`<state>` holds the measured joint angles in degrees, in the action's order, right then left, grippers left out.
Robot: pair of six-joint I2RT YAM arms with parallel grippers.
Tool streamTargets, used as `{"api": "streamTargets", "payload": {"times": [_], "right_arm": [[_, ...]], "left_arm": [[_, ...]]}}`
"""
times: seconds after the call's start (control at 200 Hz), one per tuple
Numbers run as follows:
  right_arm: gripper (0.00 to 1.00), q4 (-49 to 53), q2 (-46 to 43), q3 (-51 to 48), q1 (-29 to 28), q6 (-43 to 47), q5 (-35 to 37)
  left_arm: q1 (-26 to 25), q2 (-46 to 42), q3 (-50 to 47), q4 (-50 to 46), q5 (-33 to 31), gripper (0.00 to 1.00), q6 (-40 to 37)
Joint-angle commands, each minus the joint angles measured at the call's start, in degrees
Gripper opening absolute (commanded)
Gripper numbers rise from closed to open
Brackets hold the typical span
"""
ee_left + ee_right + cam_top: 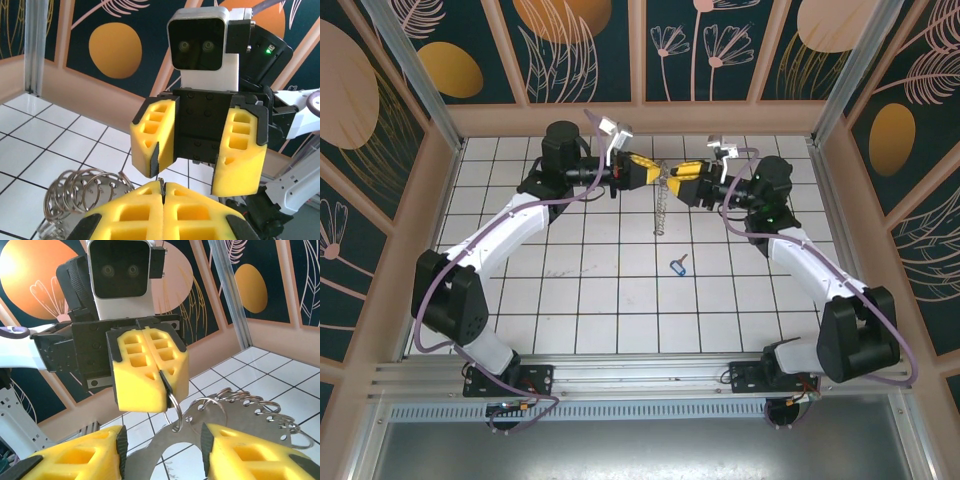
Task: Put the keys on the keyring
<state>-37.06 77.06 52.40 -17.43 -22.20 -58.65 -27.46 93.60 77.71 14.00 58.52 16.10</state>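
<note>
The left gripper [642,172] is clamping the hanging keyring [662,208]. The right gripper [682,178] is facing it, jaws apart around the keyring. The blue key [678,265] is lying on tiles [590,300] near the keyring.

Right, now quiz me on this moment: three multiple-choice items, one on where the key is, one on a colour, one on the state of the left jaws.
1. Where is the blue-headed key?
A) pinched in the jaws
B) lying on the tiled table
C) threaded on the keyring

2. What colour are the left gripper's fingers?
A) red
B) white
C) yellow

3. How do the left gripper's jaws stand?
A) shut on a ring of the keyring
B) wide open
C) shut on the key

Answers:
1 B, the top view shows it alone on a tile.
2 C, both wrist views show yellow.
3 A, the right wrist view shows a small ring pinched at the closed tips.
</note>
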Motion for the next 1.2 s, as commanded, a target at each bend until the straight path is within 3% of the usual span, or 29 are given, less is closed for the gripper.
{"api": "streamTargets", "payload": {"times": [0.0, 0.335, 0.51, 0.721, 0.846, 0.941, 1.126, 1.196], "right_arm": [[0.44, -2.8, 1.4, 2.0, -0.5, 0.2, -1.6], [0.4, -6.9, 3.5, 2.5, -1.0, -2.6, -1.2], [0.31, -7.6, 3.8, 2.9, -1.6, -2.9, -0.9], [0.26, -8.1, 4.8, 3.5, -2.3, -3.3, -1.0], [0.16, -8.6, 5.1, 3.4, -2.7, -3.5, -1.0], [0.0, -9.0, 5.1, 3.2, -2.8, -3.6, -1.1], [0.0, -9.9, 4.9, 2.6, -2.8, -3.7, -0.1], [0.0, -10.9, 4.6, 1.9, -2.3, -4.0, 1.5]], "left_arm": [[-0.3, 0.3, 2.4, 0.0, 3.4, 0.0, -1.1], [-0.3, 0.1, 1.8, 1.1, 5.1, 0.0, -0.2], [-0.3, 0.3, 1.4, 1.8, 5.6, 0.0, 0.4], [-0.3, 0.4, 1.2, 2.3, 5.9, 0.0, 0.7], [-0.3, 0.4, 1.3, 2.5, 5.8, 0.0, 0.9], [-0.3, 0.4, 1.2, 2.9, 5.8, 0.0, 1.1], [-0.3, 0.1, 0.0, 5.5, 4.3, 0.0, 3.0], [-0.2, -1.4, -1.7, 7.0, -2.0, 0.25, 4.2]]}}
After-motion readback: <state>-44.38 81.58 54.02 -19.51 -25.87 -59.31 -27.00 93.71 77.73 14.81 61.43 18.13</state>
